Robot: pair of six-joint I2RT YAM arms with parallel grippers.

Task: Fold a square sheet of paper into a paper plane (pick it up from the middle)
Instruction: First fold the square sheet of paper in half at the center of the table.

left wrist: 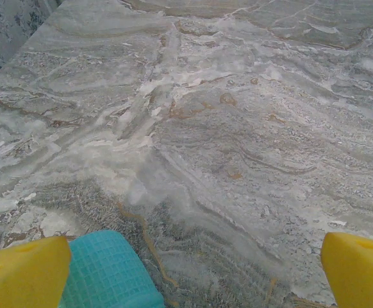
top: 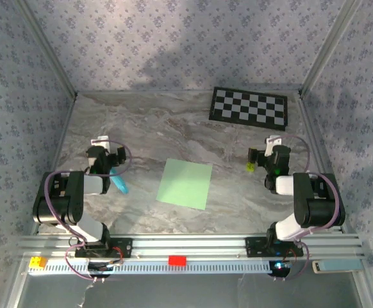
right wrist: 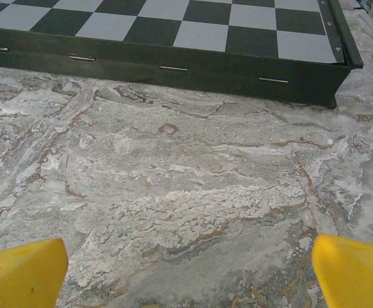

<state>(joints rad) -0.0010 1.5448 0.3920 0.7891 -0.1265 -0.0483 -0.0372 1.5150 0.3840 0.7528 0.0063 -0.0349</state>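
The square sheet of paper [top: 185, 184], pale mint green, lies flat on the marble table [top: 148, 128] midway between the two arms. My left gripper [top: 106, 160] hovers to the left of it, well apart; in the left wrist view its yellow fingertips [left wrist: 23, 273] stand wide, so the left gripper [left wrist: 196, 269] is open over bare marble. My right gripper [top: 270, 163] sits to the right of the sheet, also apart. The right gripper [right wrist: 186, 269] is open too, its yellow fingertips [right wrist: 353, 269] spread with only tabletop between them.
A small cyan-blue stick [top: 119, 184] lies by the left gripper; the stick [left wrist: 106, 273] shows close to the left fingertip. A black-and-white checkerboard [top: 249, 107] lies at the back right, and the checkerboard [right wrist: 174, 38] faces the right gripper. Patterned walls enclose the table.
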